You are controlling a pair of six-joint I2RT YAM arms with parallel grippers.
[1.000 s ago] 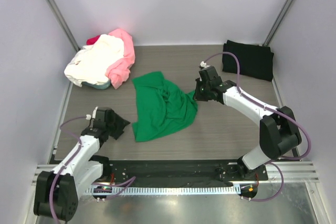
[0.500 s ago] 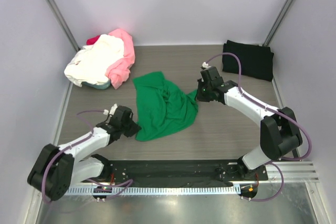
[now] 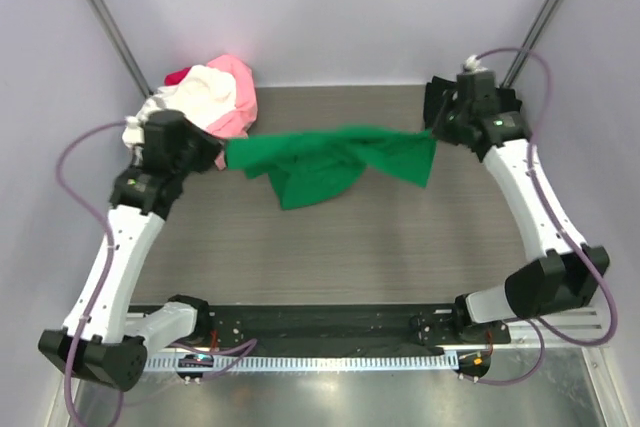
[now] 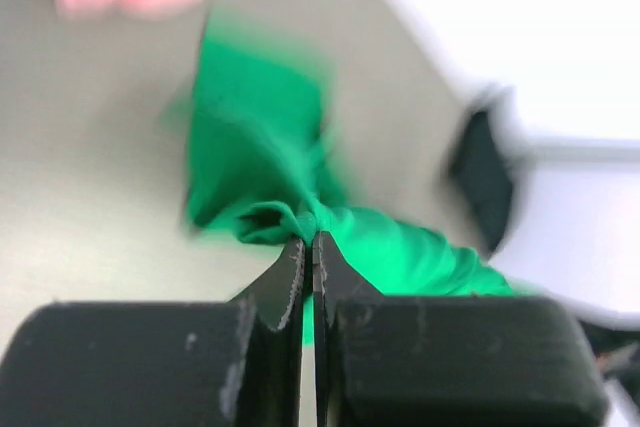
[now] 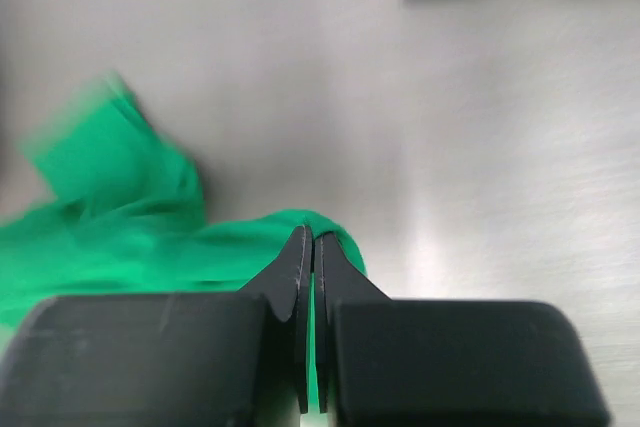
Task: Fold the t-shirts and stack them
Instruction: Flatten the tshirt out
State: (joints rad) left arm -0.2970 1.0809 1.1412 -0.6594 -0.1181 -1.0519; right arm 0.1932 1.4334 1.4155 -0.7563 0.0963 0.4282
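The stretched shirt (image 3: 330, 159) hangs between the left gripper (image 3: 222, 155) and right gripper (image 3: 435, 132) above the table (image 3: 350, 247), 1 shirt pile (image 3: 205, 97) back-left, 1 folded shirt (image 3: 435, 102) back-right.

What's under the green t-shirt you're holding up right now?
Only grey wood-grain tabletop shows around the bright green cloth t-shirt, stretched between left hand and right hand. The strip directly beneath its drooping middle is covered.

Table (image 3: 400, 257): grey wood-grain top, pale glare patch in the right wrist view; plain white walls (image 3: 340, 7) on three sides; two slanted metal poles, left (image 3: 105, 22) and right (image 3: 545, 12), at the far corners; black rail (image 3: 330, 322) along the near edge; shiny metal sheet (image 3: 330, 397) in front of it.
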